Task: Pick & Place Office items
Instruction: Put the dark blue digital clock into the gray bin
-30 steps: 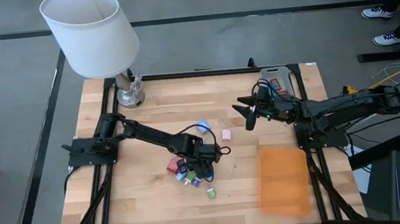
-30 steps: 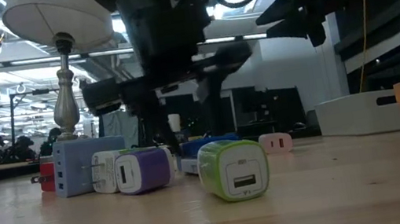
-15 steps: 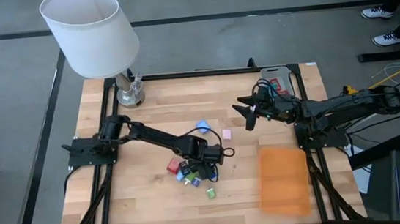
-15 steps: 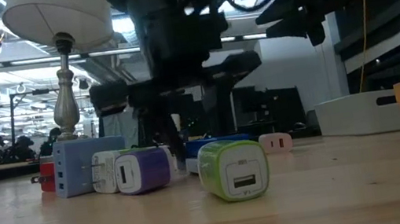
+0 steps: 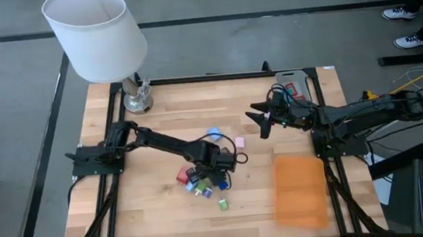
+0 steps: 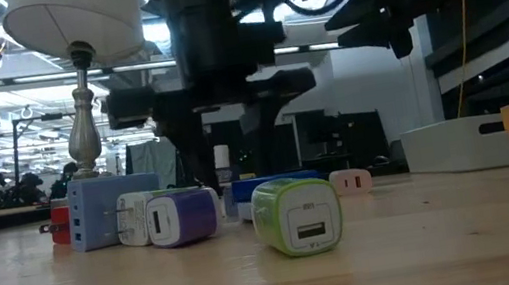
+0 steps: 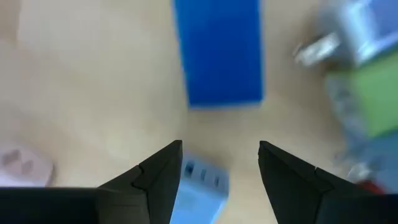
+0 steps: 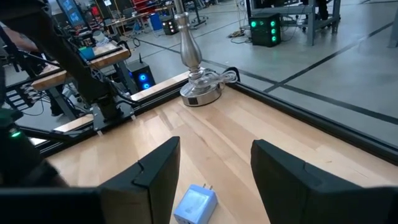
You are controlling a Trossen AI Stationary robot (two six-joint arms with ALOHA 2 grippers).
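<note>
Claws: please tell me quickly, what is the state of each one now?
Left claw: open, holding nothing, above a small light blue charger.
Right claw: open, holding nothing, raised over the table.

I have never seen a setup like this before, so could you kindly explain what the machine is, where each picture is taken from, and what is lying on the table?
These are two dark robot arms at a wooden table, each ending in a two-finger gripper. One picture looks straight down from above, one looks level across the table top, and two come from cameras on the arms' wrists.

The left gripper hovers, open and empty, over a cluster of small plug-in chargers: blue, purple, red and green ones, with a pink one a little apart. Its wrist picture shows a flat blue block on the wood below.

The right gripper waits farther back, also open and empty.

A lamp stands at a far corner, an orange bin stands on the right, and a grey tray sits near it.
</note>
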